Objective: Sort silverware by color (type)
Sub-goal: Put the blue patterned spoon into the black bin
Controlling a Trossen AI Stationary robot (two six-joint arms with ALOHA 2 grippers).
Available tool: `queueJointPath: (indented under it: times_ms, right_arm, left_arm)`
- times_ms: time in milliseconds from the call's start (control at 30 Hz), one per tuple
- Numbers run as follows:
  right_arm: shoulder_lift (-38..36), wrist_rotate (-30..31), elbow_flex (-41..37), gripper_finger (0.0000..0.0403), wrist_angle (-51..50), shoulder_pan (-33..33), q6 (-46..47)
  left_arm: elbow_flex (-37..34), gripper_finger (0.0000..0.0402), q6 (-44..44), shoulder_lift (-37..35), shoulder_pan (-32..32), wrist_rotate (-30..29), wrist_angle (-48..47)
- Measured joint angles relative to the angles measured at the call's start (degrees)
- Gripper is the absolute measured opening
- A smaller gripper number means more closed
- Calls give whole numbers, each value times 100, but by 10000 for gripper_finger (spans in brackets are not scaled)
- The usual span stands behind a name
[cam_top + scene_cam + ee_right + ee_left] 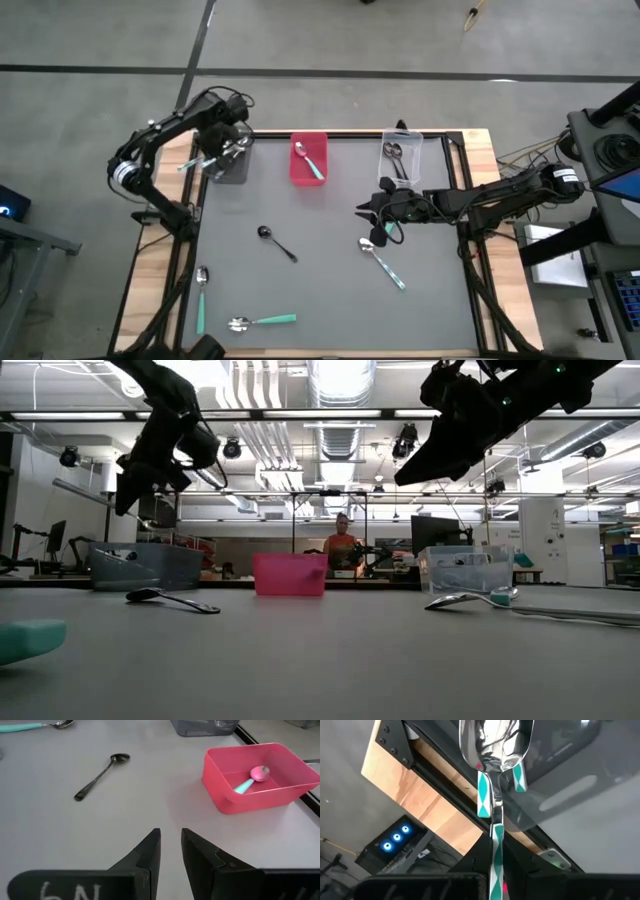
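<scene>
From above, the left claw [228, 143] hangs over the grey bin [229, 163], half hiding it. Its wrist view shows a patterned-handled spoon [496, 827] pinched. The right claw [171, 851], narrowly parted, holds nothing near the black spoon [101, 773].

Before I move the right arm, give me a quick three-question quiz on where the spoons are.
1. True or false: the red bin holds a black spoon.
2. Which gripper holds a spoon? A) left gripper B) right gripper C) neither
3. How many spoons lie loose on the table?
Key: 1 false; it holds a teal-handled spoon. 2 A; a patterned spoon, over the gray bin. 3 five: one black spoon and four teal spoons.
</scene>
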Motion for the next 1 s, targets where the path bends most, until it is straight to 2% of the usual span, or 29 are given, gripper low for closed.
queueJointPath:
  times_ms: [267, 467, 667, 867, 1000]
  right_arm:
    - [0, 45, 0, 69, 24, -2, -218]
    - [0, 47, 0, 68, 157, -4, -357]
    - [0, 45, 0, 68, 131, -9, -400]
    - [0, 46, 0, 63, 129, -13, -404]
    - [0, 45, 0, 63, 129, -13, -405]
  left_arm:
    - [247, 11, -121, 689, 142, 57, 145]
    - [881, 11, -201, 1348, 189, 58, 138]
    - [1380, 11, -212, 1786, 268, 323, -21]
    - [1363, 11, -190, 1912, 368, 895, -99]
    - [1246, 11, -225, 1924, 453, 945, -202]
